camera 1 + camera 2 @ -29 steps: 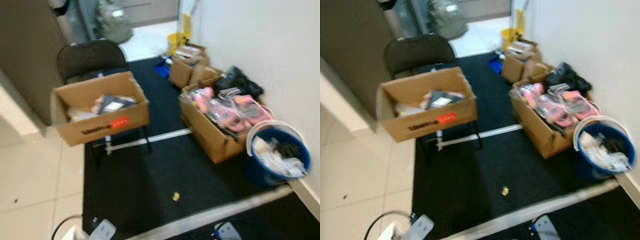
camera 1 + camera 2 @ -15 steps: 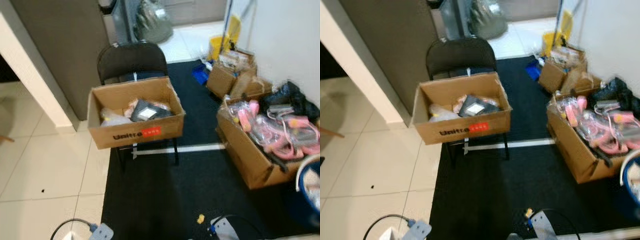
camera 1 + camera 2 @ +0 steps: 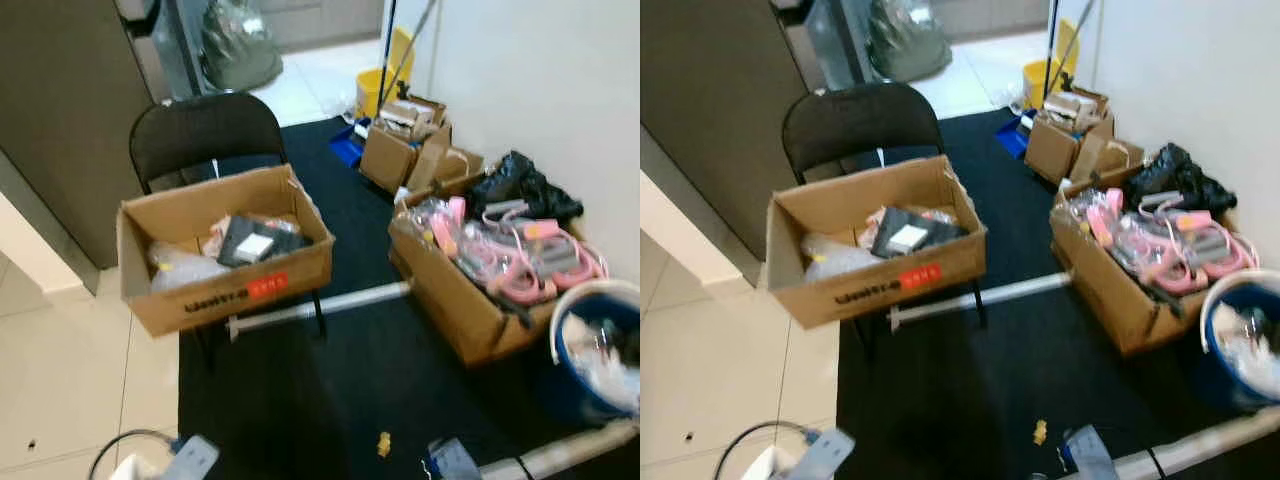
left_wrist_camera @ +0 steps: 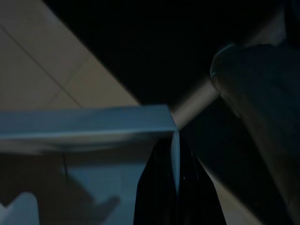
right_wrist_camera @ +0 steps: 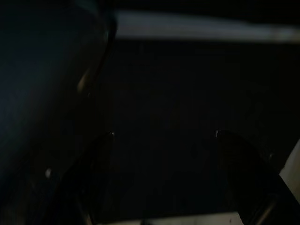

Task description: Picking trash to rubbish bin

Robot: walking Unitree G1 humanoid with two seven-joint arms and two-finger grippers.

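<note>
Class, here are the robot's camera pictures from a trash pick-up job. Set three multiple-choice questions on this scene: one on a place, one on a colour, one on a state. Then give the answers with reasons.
1. Where does the cardboard box with the red label rest?
A. on the black folding chair
B. on the tiled floor
C. inside the bucket

2. What colour is the small scrap lying on the black mat?
A. red
B. yellow
C. green

3. How do the right gripper's fingers stand?
A. shut on the scrap
B. shut with nothing between them
C. open, apart

Answers:
1 A: the box sits on the seat of the black folding chair, whose legs show below it.
2 B: the scrap shows yellow against the dark mat.
3 C: the right wrist view shows the two fingers spread with bare mat between them.
</note>
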